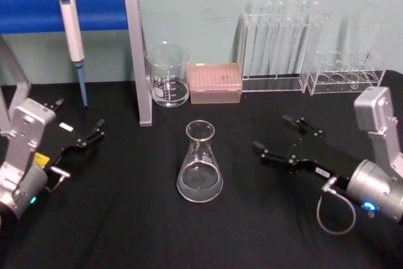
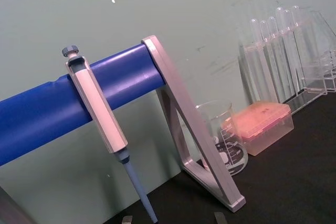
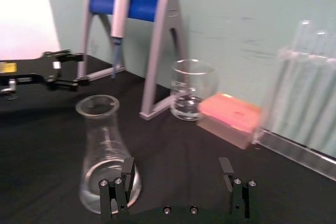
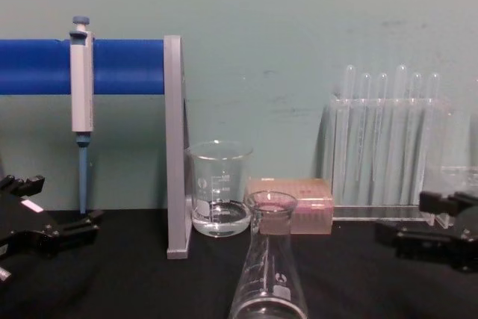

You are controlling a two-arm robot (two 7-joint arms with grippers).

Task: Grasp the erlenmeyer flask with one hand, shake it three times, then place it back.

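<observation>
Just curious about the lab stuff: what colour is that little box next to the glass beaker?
The box is pink, seen best in the left wrist view.

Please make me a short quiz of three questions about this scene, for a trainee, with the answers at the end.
1. True or false: the right gripper holds the flask.
2. Fill in: the pipette hangs on a ____ bar.
3. What stands between the beaker and the rack? A pink box; B flask; C pipette.
Key: 1 false, the flask stands free between the left gripper and the right gripper, both open; 2 blue; 3 A.
</observation>
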